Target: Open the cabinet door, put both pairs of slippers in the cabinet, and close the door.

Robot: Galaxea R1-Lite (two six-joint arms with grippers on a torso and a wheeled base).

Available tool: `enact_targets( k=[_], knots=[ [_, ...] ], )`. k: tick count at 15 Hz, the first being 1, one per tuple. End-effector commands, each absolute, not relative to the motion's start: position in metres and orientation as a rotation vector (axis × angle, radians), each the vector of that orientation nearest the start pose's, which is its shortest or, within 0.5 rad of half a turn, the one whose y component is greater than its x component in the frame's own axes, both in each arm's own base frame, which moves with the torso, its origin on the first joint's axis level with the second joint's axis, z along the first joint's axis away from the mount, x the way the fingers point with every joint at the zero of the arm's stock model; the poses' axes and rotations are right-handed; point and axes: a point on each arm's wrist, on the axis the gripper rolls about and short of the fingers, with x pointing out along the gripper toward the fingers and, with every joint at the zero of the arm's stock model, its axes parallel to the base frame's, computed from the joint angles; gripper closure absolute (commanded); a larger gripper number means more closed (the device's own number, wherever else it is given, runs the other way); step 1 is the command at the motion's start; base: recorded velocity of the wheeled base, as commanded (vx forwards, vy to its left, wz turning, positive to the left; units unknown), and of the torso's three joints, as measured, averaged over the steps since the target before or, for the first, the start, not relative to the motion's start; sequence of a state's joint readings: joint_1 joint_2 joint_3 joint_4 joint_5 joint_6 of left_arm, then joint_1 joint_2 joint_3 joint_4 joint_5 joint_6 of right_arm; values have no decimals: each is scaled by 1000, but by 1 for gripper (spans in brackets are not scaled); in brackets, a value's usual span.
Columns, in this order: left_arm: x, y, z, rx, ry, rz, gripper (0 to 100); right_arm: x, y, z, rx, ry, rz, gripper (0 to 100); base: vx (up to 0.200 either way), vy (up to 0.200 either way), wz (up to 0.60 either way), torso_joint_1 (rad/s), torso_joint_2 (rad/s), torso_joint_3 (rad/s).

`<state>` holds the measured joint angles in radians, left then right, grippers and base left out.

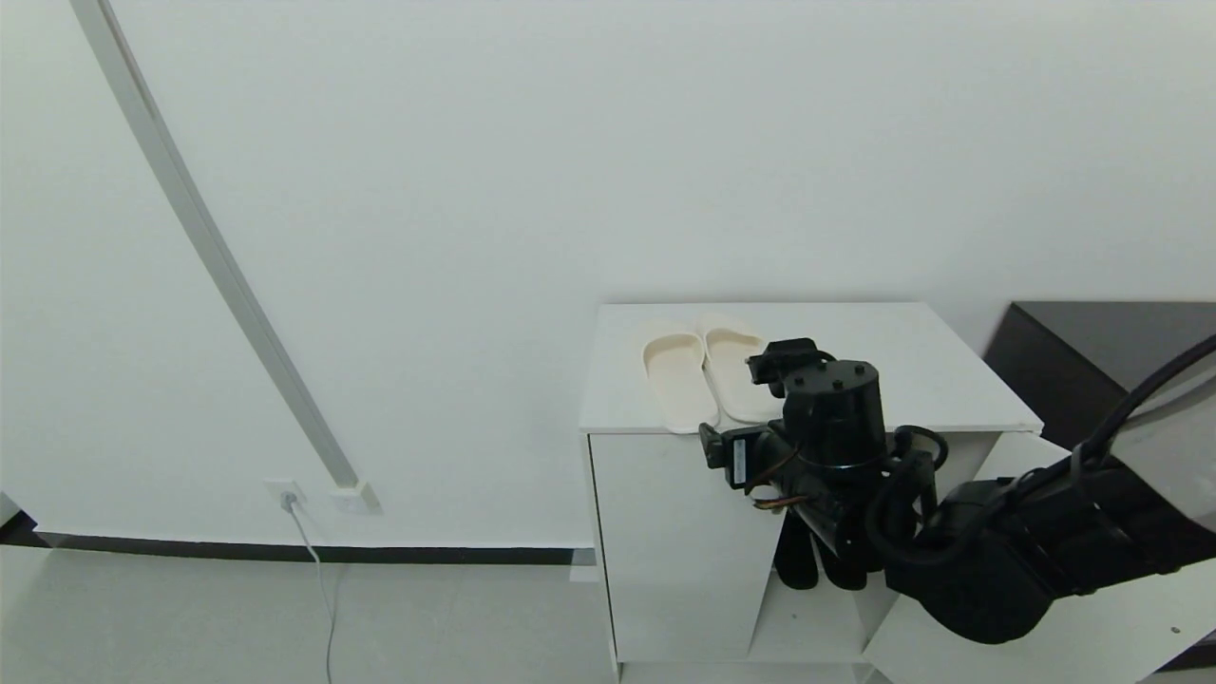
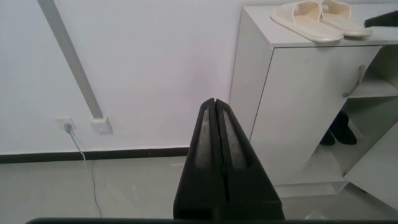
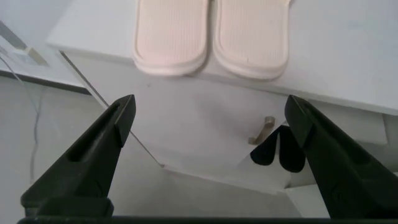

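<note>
Cream slippers lie side by side on the white cabinet, their heels at its front edge just ahead of the right gripper. That gripper's fingers are spread wide with nothing between them. It hangs before the front edge of the cabinet top. Below it, the cabinet's right door stands open and the left door is closed, its handle at the inner edge. Black slippers stand in the lower compartment under the shelf, beneath the gripper. The left gripper has its fingers pressed together, empty, well apart from the cabinet. Ahead of it are a white wall, a pale floor, a slanting strip and a socket with a cable.
</note>
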<state>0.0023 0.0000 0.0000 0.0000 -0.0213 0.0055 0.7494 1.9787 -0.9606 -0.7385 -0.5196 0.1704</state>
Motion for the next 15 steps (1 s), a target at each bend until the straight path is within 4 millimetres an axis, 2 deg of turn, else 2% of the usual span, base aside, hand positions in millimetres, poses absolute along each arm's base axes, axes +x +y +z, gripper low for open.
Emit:
enact_targets(
  k=[1, 9, 12, 15],
  knots=[
    [-23, -1, 75, 3, 0, -18, 100, 275, 242, 152, 26, 217, 212, 0, 200, 0, 0, 2, -2, -2],
    [-23, -1, 75, 3, 0, -18, 100, 263, 247, 140, 17, 222, 243, 0, 200, 0, 0, 2, -1, 3],
    [-23, -1, 75, 3, 0, -18, 100, 268, 250, 131, 9, 234, 243, 0, 0, 0, 0, 0, 0, 0],
    [-23, -1, 75, 3, 0, -18, 100, 293, 261, 118, 24, 206, 233, 0, 0, 0, 0, 0, 0, 0]
  ],
)
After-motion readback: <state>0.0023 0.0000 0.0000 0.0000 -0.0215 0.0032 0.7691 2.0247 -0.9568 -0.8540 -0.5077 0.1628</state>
